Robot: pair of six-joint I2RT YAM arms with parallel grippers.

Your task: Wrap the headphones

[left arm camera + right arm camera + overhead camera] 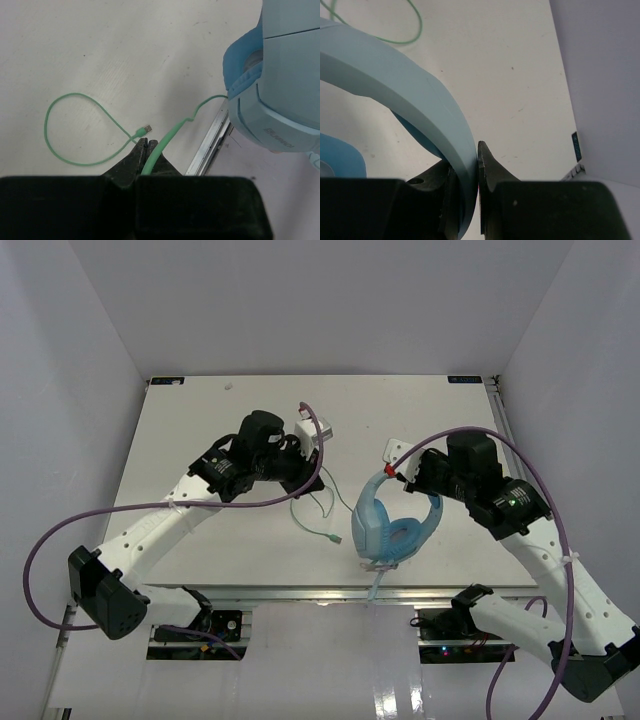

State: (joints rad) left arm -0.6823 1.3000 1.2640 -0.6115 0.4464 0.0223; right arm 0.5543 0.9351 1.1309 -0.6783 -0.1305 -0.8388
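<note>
Left gripper (146, 147) tight on the headphones' (280, 95) green cable (170, 134), right gripper (465, 161) tight on their headband (395, 80), ear-cup lettering (280, 145) illegible

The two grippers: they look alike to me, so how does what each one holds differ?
The left gripper is shut on the thin green cable; the right gripper is shut on the broad light blue headband. The left gripper's fingers nearly meet around the cable, while the right gripper's stand apart by the headband's thickness. Shared: both have black fingers, and both hold part of the same headphones.
</note>
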